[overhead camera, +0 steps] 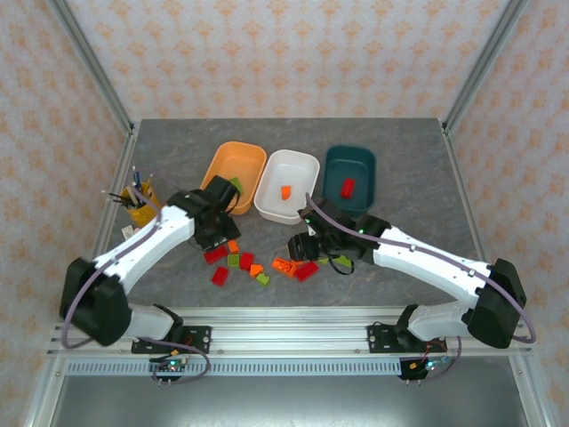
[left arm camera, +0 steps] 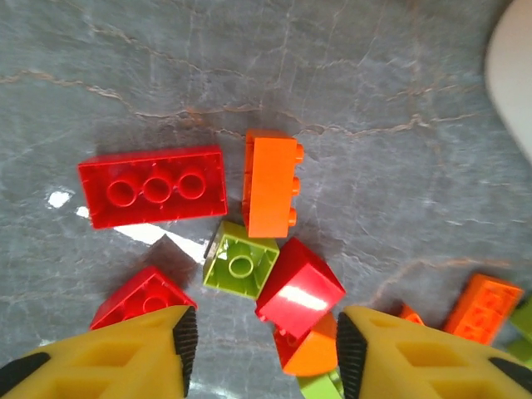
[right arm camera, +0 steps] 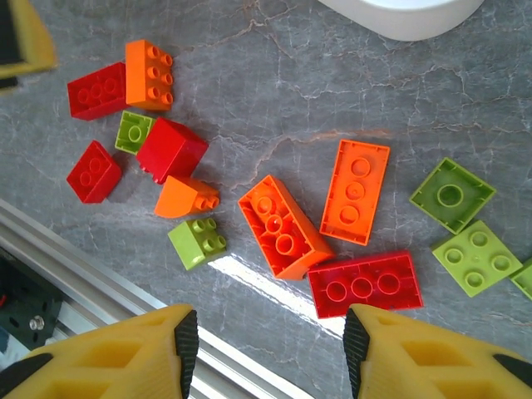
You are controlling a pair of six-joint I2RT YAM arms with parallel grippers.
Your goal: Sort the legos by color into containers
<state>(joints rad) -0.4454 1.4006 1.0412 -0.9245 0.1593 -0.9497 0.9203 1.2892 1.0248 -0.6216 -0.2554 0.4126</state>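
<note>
plainly left fingers (left arm camera: pixel 108 356) and right fingers (right arm camera: pixel 416 353) both apart and empty above scattered legos (right arm camera: pixel 283 226)

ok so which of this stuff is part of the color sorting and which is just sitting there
Part of the job: loose bricks, orange tub, white tub, teal tub.
Just lying about: yellow cup of pens.

The top camera looks down on the whole table (overhead camera: pixel 427 178) from above and behind me. My wrist cameras face down, close, sharing the legos (left arm camera: pixel 272 184).
</note>
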